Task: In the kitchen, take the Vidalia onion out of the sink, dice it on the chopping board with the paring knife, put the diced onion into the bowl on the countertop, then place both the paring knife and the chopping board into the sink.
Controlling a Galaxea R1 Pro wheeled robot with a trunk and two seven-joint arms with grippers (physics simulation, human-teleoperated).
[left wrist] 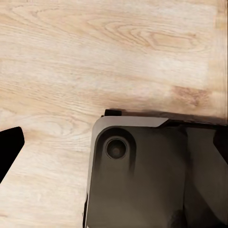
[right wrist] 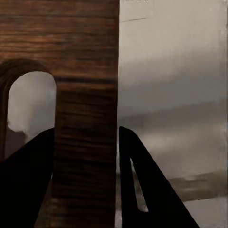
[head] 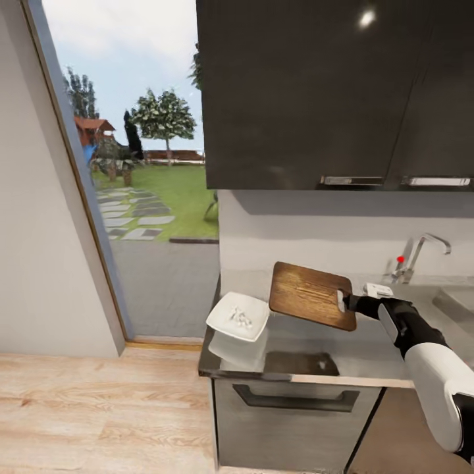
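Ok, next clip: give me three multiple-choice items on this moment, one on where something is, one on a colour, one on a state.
1. Where is the white bowl?
A. In the sink
B. On the counter near its left end
C. On the floor

2. What colour is the knob at the faucet?
A. Red
B. Blue
C. Green

3. What is the state of the chopping board?
A. Lying flat on the counter
B. Standing in the sink
C. Lifted and tilted above the counter in the right gripper

Answers: 1 B, the head view shows the bowl on the counter by the left end, with small pale pieces in it. 2 A, a red dot sits beside the faucet's base. 3 C, the board casts a shadow on the counter below it, and the right wrist view shows the fingers either side of the strip beside its handle hole.
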